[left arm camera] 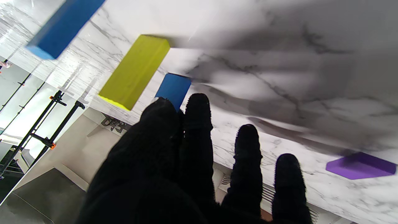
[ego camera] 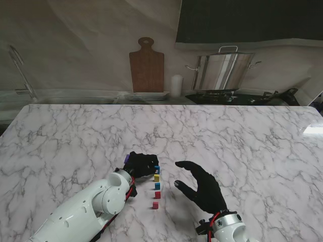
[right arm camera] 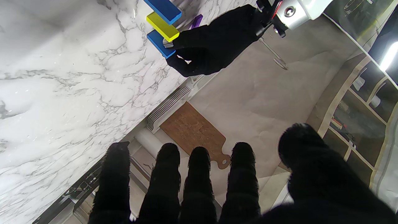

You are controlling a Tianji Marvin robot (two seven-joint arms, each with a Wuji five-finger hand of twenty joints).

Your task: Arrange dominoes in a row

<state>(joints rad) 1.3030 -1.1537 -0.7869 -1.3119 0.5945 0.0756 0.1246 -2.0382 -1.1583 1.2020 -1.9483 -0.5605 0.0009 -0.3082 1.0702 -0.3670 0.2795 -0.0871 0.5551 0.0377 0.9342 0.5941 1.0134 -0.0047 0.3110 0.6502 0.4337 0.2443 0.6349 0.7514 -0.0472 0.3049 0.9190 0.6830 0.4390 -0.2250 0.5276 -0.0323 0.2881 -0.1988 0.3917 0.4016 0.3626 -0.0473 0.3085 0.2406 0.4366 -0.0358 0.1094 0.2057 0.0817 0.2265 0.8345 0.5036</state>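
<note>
Nearest me, pink domino (ego camera: 155, 205) anchors the row as my left hand (ego camera: 141, 164) pinches the far blue domino (ego camera: 157, 169), needing a straight, upright release; right hand (ego camera: 202, 189) hovers empty, fingers spread.

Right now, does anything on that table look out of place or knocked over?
One thing: a purple domino lies flat on the marble table, off to the left of the standing row, beside the left hand. The others, such as the yellow domino, stand upright in a line. Nothing looks spilled or damaged.
</note>
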